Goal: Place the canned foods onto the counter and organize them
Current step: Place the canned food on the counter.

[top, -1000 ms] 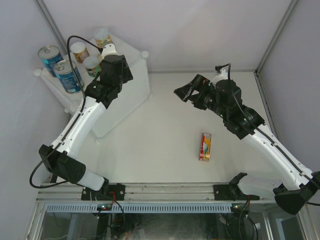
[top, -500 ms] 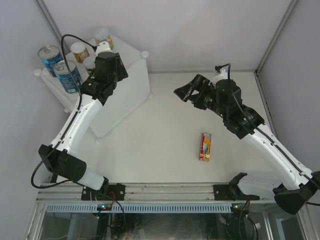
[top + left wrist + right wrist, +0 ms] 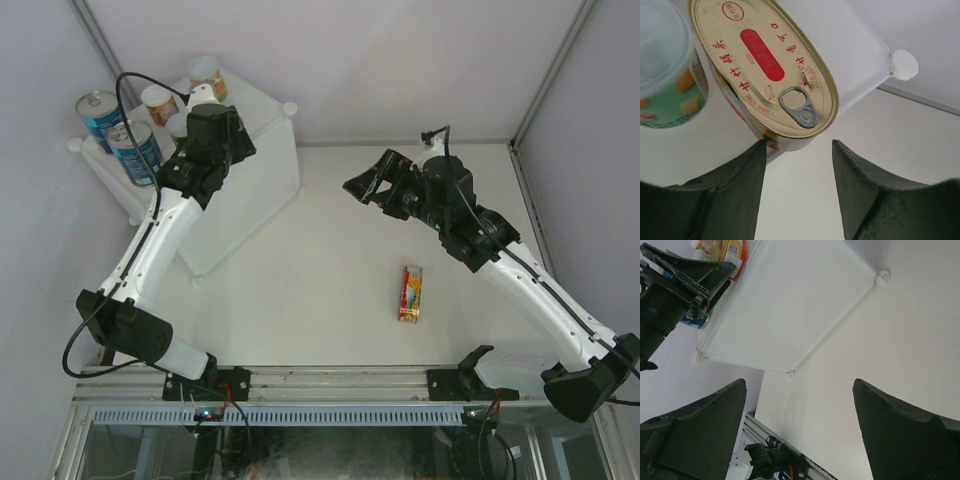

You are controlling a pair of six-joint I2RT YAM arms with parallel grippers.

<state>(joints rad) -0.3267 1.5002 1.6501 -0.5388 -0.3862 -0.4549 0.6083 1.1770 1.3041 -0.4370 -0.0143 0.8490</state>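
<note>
The counter (image 3: 255, 170) is a white box at the back left. Two tall blue cans (image 3: 132, 150) and small round cans (image 3: 160, 100) stand on its far-left part. My left gripper (image 3: 205, 125) hovers over them, open. In the left wrist view a flat oval tin (image 3: 765, 75) with a gold pull-tab lid lies on the counter (image 3: 845, 45) just beyond the left gripper (image 3: 798, 145), beside a small green-labelled can (image 3: 665, 80). A second red-and-yellow oval tin (image 3: 411, 292) lies on the tabletop. My right gripper (image 3: 365, 185) is open and empty above the table, also seen in its wrist view (image 3: 800, 385).
Grey walls close the table at the back and both sides. A metal rail (image 3: 330, 380) runs along the near edge. The right wrist view shows the counter's front face (image 3: 790, 305) and my left arm (image 3: 675, 290) above it.
My left gripper has moved only slightly left over the counter. My right arm has shifted slightly left. The tin on the table has not moved.
</note>
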